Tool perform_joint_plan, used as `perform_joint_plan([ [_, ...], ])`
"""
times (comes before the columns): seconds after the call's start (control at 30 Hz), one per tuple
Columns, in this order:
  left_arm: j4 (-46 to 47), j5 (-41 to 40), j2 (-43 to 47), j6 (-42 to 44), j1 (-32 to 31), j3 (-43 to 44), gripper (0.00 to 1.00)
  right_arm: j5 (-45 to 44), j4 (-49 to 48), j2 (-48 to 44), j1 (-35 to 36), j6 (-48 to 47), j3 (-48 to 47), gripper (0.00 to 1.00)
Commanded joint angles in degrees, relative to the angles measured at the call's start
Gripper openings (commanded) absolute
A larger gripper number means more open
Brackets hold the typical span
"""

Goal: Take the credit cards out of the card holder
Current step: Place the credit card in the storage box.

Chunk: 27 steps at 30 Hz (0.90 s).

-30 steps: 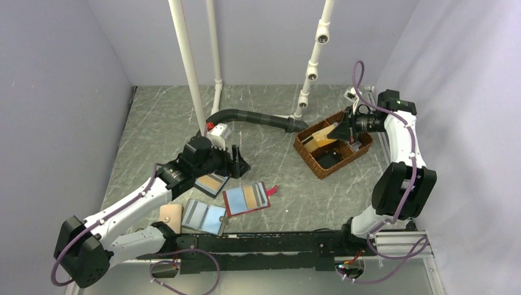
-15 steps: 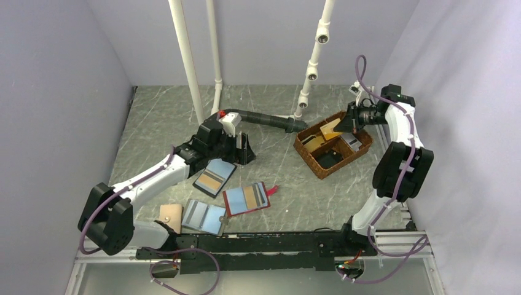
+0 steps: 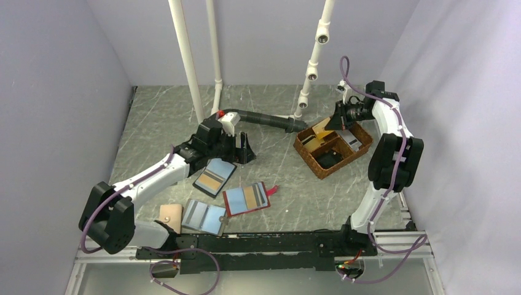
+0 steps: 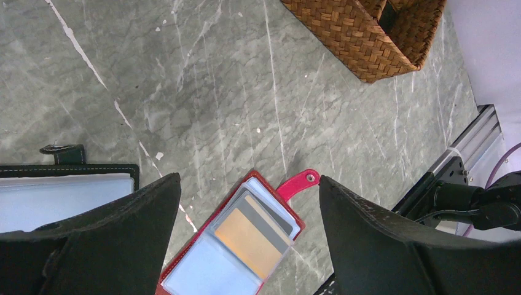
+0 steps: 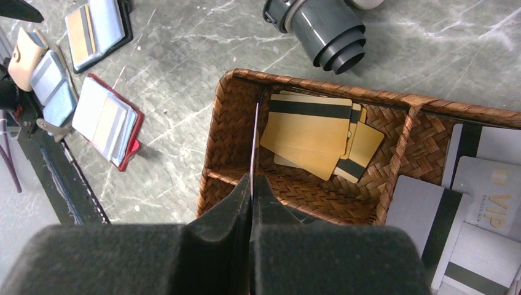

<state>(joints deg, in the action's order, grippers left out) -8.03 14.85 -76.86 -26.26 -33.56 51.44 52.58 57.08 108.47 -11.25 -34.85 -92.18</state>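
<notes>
The card holder [image 3: 246, 199] is a red wallet with a pull tab, lying open on the table. It shows between my left fingers in the left wrist view [image 4: 233, 246], with a tan card [image 4: 249, 236] and grey cards in its sleeves. My left gripper [image 3: 239, 149] [image 4: 249, 179] hangs open above the table behind it, holding nothing. My right gripper [image 3: 335, 120] [image 5: 253, 184] is shut on a credit card [image 5: 254, 141] seen edge-on over the wicker basket [image 5: 319, 92]. From above this credit card [image 3: 321, 129] looks tan.
The basket [image 3: 310, 163] holds tan cards [image 5: 310, 132] and silver cards [image 5: 479, 184] in separate compartments. A black-rimmed case [image 3: 214, 177], a grey-blue folding wallet [image 3: 204, 216] and a tan pouch [image 3: 170, 216] lie near the card holder. A black hose [image 3: 258, 118] and white pipes [image 3: 190, 67] stand behind.
My left arm drew back off the black-rimmed case, then stayed still. My right gripper carried its card down and slightly back over the basket.
</notes>
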Motion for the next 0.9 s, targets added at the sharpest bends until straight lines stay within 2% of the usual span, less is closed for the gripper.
perform_joint_plan([
  [0.0, 0.0, 0.8, 0.8, -0.5, 0.4, 0.2, 0.88, -0.2, -0.9, -0.5, -0.3, -0.1, -2.5, 0.0],
  [0.37, -2.2, 2.2, -1.1, -0.8, 1.4, 1.9, 0.88, -2.9, -0.3, 0.7, 2.6, -0.7, -2.0, 0.0],
  [0.87, -1.9, 1.4, 0.2, -1.8, 2.2, 0.7, 0.88, -4.3, 0.2, -0.5, 2.5, -0.8, -4.5, 0.0],
])
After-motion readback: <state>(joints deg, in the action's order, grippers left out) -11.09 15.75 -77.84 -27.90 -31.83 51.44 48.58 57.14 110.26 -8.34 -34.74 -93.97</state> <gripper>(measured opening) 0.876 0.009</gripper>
